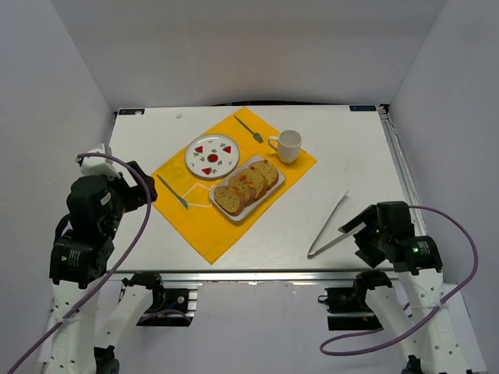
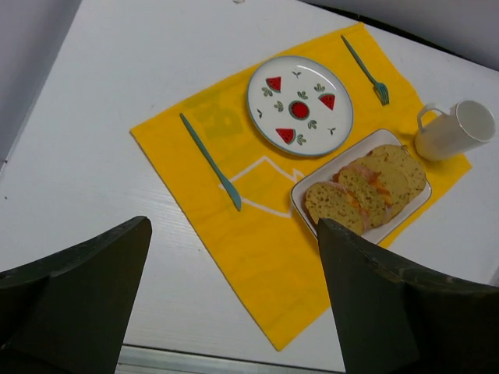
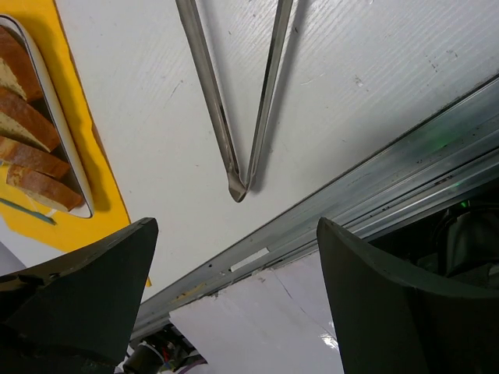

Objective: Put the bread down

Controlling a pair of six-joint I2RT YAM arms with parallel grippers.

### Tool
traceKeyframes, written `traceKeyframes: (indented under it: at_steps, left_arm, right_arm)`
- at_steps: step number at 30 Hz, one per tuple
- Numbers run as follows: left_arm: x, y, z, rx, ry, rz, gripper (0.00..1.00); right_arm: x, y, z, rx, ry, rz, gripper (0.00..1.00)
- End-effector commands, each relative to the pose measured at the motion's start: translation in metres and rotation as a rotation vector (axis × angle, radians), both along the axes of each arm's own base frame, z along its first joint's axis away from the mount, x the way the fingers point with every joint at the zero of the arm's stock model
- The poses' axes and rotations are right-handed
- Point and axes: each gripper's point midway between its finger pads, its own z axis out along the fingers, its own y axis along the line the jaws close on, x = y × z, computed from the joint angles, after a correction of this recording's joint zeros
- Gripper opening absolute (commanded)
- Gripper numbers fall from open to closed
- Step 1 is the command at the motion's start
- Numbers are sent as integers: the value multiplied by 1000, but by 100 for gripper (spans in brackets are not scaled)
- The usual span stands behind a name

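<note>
**Q:** What lies nearest the arm bases?

**A:** Left gripper (image 2: 234, 227): two dark, matte, wedge-shaped fingers set wide apart, nothing between them. Right gripper (image 3: 234, 226): likewise spread and empty. Just beyond it, on the white, finely ribbed table (image 1: 351, 148), lie the tongs (image 1: 327, 231): polished metal, V-shaped, joined end toward the near edge, arms spreading away. A brushed metal rail (image 3: 374, 183) borders that edge.

**Q:** And the middle ground?

**A:** A yellow placemat (image 1: 207, 234), flat, rectangular and set cornerwise. On it, to the left, a slim teal knife (image 1: 171, 191). To the right, a white oblong tray (image 1: 234, 219) with rounded corners.

**Q:** Where is the bread?

**A:** The bread (image 1: 227, 199) sits in that tray, at the near-left end of a row of overlapping slices, the only one whose face is fully exposed. Crumb golden and porous, crust darker brown, reddish-orange flecks. The slice is oval and leans back on its neighbour, face turned near-left. The row's long axis follows the tray, near-left to far-right; the slice's own longer axis seems to run across it, though this is hard to judge.

**Q:** Farthest?

**A:** A round glazed plate (image 1: 212, 157) with watermelon motifs, just beside the tray. Beyond it, a teal fork (image 1: 249, 128) and a white mug (image 1: 288, 145), handle to the left.
</note>
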Motion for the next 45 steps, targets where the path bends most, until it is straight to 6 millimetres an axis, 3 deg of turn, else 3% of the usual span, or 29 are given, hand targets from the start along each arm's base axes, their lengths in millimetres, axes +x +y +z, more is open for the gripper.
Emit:
traceKeyframes:
  at_steps: [1,7,13,21,27,35,38,45]
  left_arm:
    - [-2,-12,3,-53,32,-40,98]
    - [1,-20,1,-76,48,-74,98]
    - [7,-28,-4,-101,68,-101,98]
    - [14,-37,-17,-124,95,-135,98]
    - [20,-40,-20,-129,100,-146,98]
    - [26,-43,-26,-130,123,-155,98]
    - [27,-42,-29,-119,130,-153,98]
    - [30,-39,-28,-96,135,-139,98]
  right_arm:
    - [5,1,19,10,-53,2,89]
    - [12,12,31,108,-116,-40,89]
    - [8,12,5,118,21,-114,89]
    - [31,8,-21,83,54,-183,89]
    - [36,11,-56,-72,141,-98,89]
    - [59,26,-70,-112,114,-36,89]
    - [61,31,-83,-125,147,-17,89]
    - [70,27,-102,-212,186,15,89]
